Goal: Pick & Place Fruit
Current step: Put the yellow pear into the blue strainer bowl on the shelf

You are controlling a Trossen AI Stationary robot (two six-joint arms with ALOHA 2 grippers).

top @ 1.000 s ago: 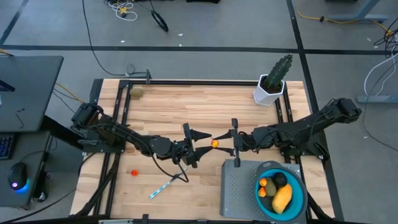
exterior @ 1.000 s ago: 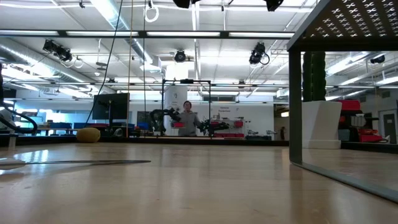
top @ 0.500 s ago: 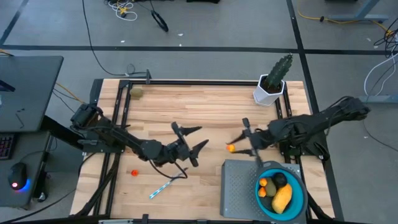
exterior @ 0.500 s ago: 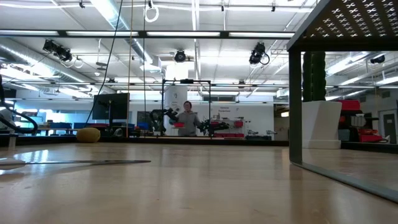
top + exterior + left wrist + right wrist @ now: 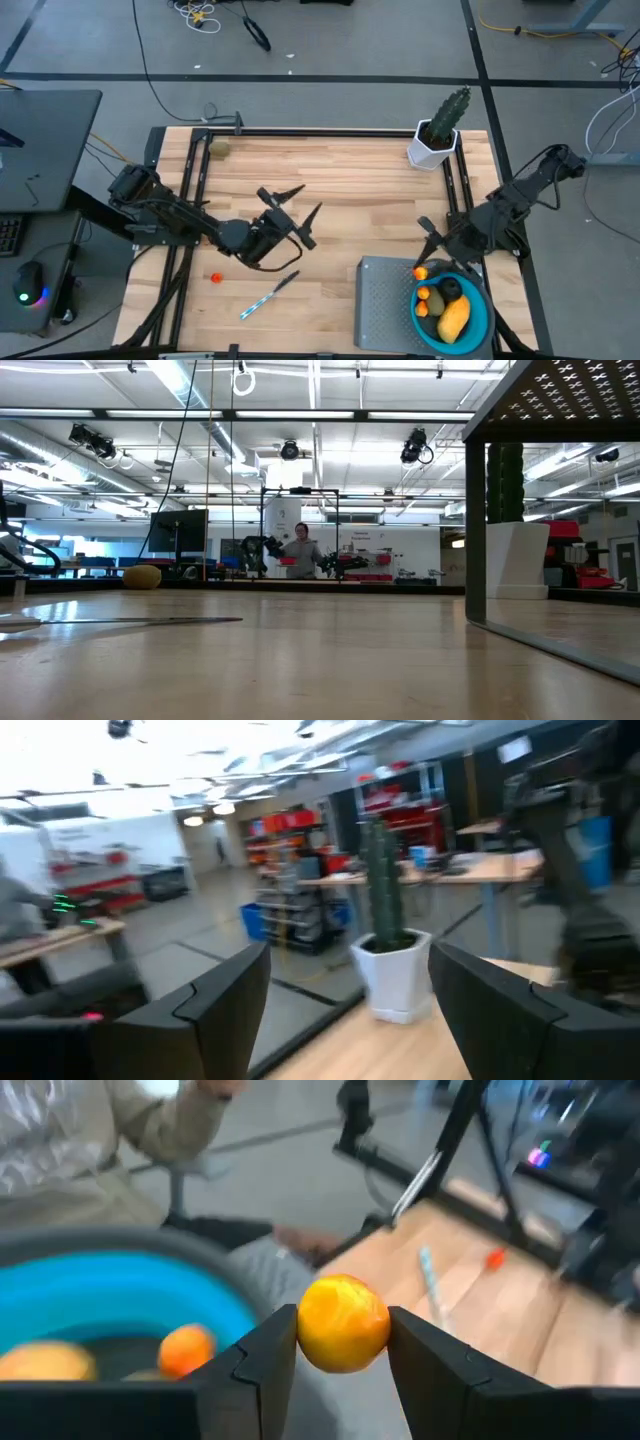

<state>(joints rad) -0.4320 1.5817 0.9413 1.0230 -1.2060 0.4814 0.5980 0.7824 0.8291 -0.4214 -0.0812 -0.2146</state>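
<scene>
My right gripper (image 5: 424, 266) is shut on a small orange fruit (image 5: 343, 1323) beside the far left rim of the blue bowl (image 5: 488, 318). The bowl holds a yellow oblong fruit (image 5: 453, 320), a black ball (image 5: 452, 290), an olive piece (image 5: 437, 301) and two small orange ones (image 5: 185, 1348). A tiny orange-red fruit (image 5: 215, 277) lies on the table at the near left. An olive-brown oval (image 5: 220, 149) lies at the far left corner. My left gripper (image 5: 297, 205) hangs open over the table's middle left, with nothing between its fingers. My right gripper pinches the small orange fruit by its two opposite sides (image 5: 303, 1328) between its two fingers, at their free ends. The fingers slant down from the table's right side. The fruit is lifted clear, above the edge of the bowl and the grey stand.
The bowl sits on a grey perforated stand (image 5: 385, 300) at the near right. A green cactus in a white pot (image 5: 438, 135) stands at the far right. A thin white-and-blue stick (image 5: 268, 296) lies on the table near the front, below my left gripper.
My right gripper has carried the orange fruit from the table's middle toward the right and near edge, up to the bowl's rim, and has tipped downward. My left gripper has drawn back toward the left, risen a little and rolled, staying open.
</scene>
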